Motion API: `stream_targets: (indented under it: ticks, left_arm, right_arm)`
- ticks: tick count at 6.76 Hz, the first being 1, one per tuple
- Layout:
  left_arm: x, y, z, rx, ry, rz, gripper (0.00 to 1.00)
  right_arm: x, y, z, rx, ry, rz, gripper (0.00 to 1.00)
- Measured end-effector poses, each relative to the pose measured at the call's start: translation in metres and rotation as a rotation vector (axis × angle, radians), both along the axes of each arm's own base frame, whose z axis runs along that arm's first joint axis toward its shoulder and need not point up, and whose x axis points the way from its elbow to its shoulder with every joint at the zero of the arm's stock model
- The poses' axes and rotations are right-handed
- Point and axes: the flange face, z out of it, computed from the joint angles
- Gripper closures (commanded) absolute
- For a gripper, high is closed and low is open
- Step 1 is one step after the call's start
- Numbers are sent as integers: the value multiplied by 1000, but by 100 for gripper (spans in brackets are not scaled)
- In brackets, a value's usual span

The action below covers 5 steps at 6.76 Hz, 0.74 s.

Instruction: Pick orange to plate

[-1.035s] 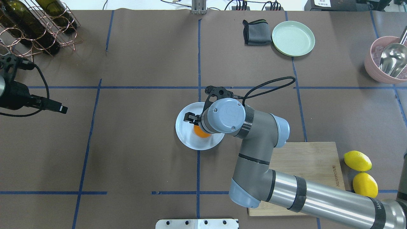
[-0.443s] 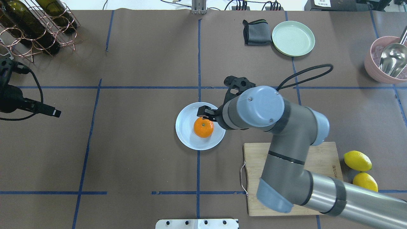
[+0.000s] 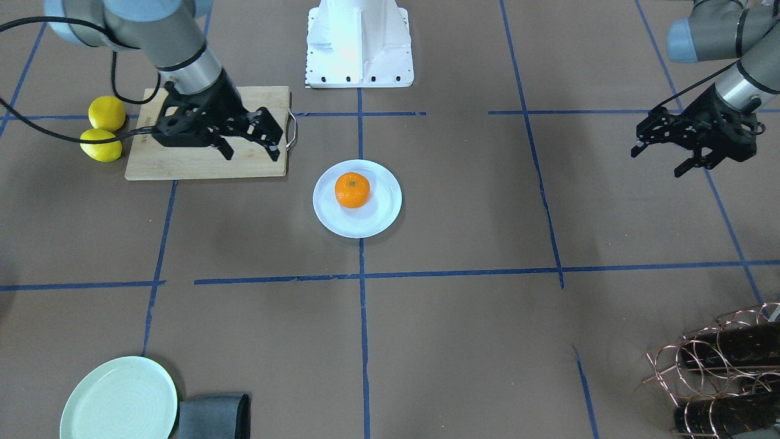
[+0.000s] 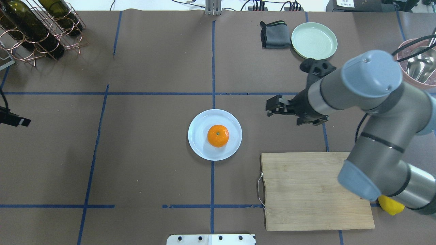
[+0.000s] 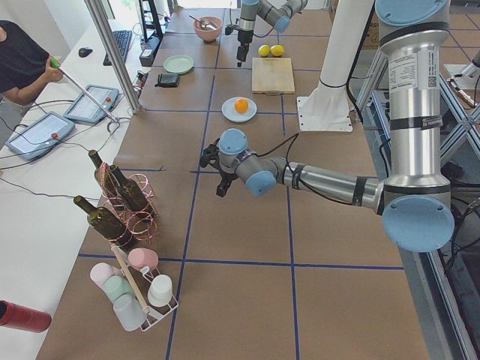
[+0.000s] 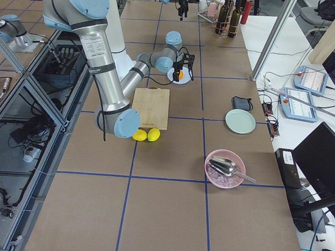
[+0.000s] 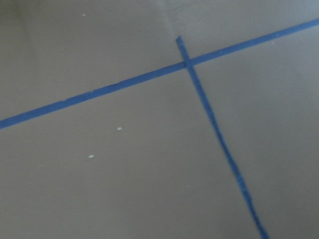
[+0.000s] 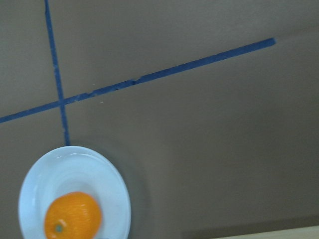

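Observation:
The orange [image 4: 218, 135] lies stem dimple up, a little right of centre on the pale bluish-white plate [image 4: 201, 129], in the middle of the table. It shows the same way in the front view, orange [image 3: 352, 189] on plate [image 3: 373, 221], and in the right wrist view, orange [image 8: 72, 215] on plate [image 8: 65, 167]. My right gripper [image 4: 270, 108] hangs open and empty well to the right of the plate, above bare table; in the front view the right gripper [image 3: 253, 149] is over the cutting board's edge. My left gripper [image 3: 657, 161] is open and empty, far off at the table's left side.
A wooden cutting board [image 4: 313, 190] lies near the right front, with two lemons [image 3: 105, 131] beside it. A mint-green plate [image 4: 314, 41], a grey cloth [image 4: 275, 35] and a pink bowl with a metal scoop [image 4: 415, 64] stand at the back right. A wine rack [image 4: 37, 27] stands back left.
My right gripper let go of the orange on the plate and drew back to the right. The left gripper slid further left, nearly out of the overhead view.

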Motion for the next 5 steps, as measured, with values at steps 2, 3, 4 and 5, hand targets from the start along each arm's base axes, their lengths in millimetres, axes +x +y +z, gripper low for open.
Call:
stream_targets:
  ticks: [2,3,4,5]
  left_arm:
    - [-70,2,34,51,-33,-22,1]
    - [-102,0,47,41,-68,-33,1]
    - [-131,-7,51,3,-105,-39,1]
    - [-150,-19,41,-50,-129,-43,1]
  right_arm:
    - [105,-24,89,92,90,-110,0]
    - [161,-31,130,136,129,-157,0]
    - [213,-34,163,171,163,-198,0]
    - [260,-36,188,198,200,-245,0]
